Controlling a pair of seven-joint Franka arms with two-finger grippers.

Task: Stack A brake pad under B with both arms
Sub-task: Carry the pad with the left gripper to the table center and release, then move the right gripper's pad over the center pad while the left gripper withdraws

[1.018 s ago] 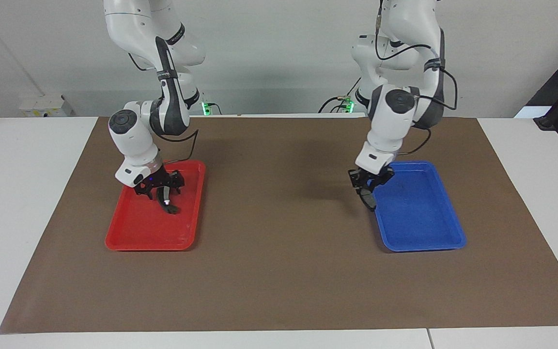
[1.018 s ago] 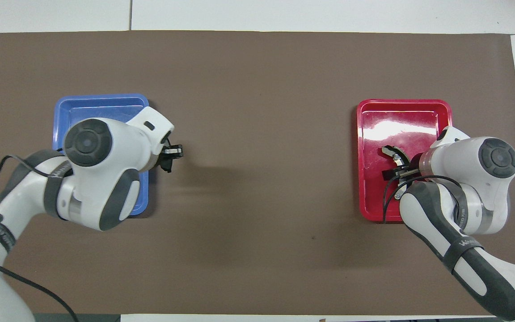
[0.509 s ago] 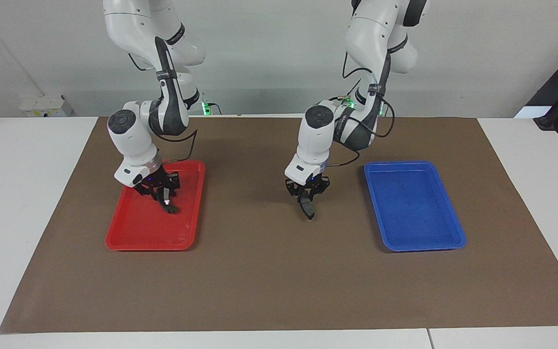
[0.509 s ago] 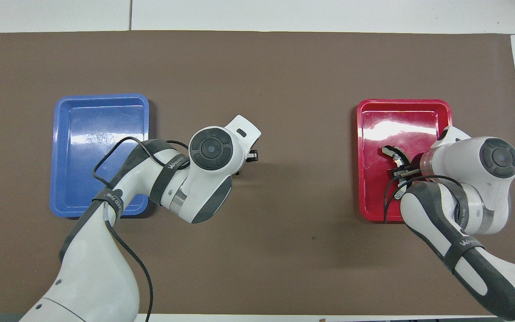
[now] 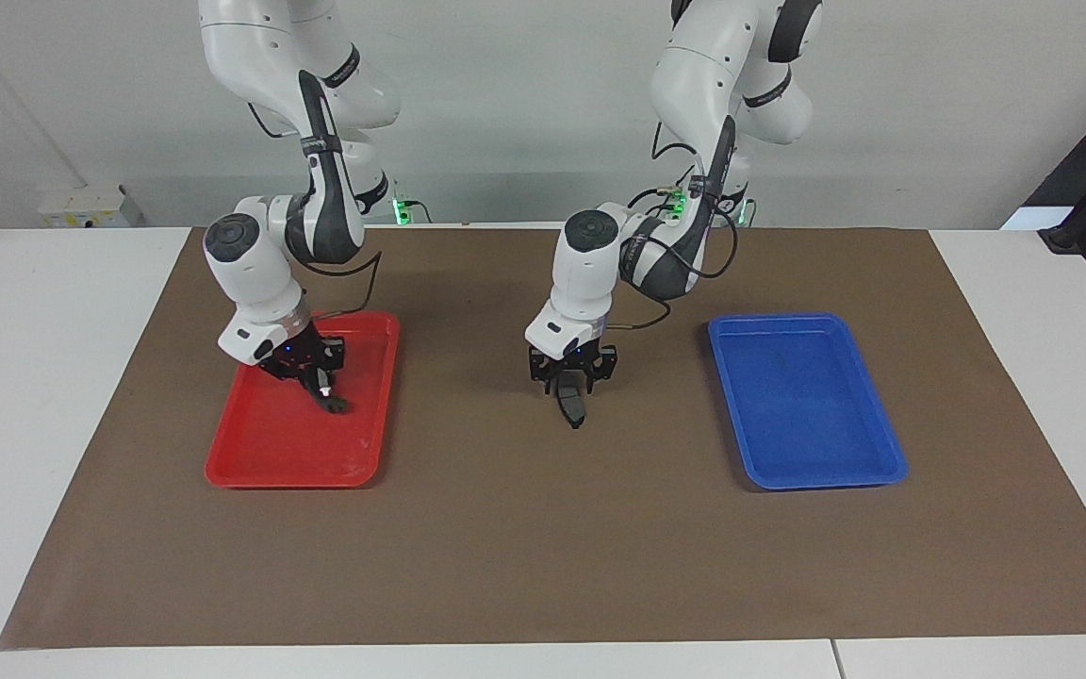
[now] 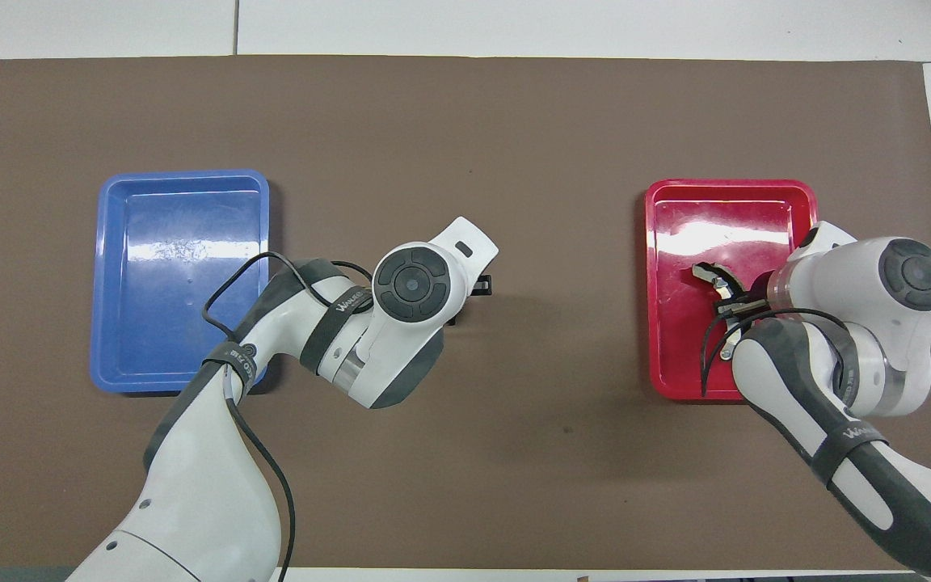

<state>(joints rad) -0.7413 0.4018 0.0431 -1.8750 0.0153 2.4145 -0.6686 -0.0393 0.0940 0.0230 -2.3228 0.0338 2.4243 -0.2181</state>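
Two end effectors, only the right one clamped: left end effector (image 5: 569,391) has carried short pad (image 5: 570,407) from blue tray (image 5: 882,443) to mid-counter; right end effector (image 5: 310,371) grips long pad (image 5: 330,402) over red tray (image 5: 260,462).

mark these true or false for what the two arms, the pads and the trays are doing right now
1. The left pincer is letting go of the A brake pad on the brown mat. True.
2. The blue tray has the short pad lying in it. False: nothing shows in it; that pad lies under the open left pincer on the mat between the trays.
3. The right pincer is at B over the red tray. True.
4. The two pads are already stacked. False: they are apart, one at each pincer.
5. The red tray sits toward the left arm's end of the table. False: it is toward the right arm's end.
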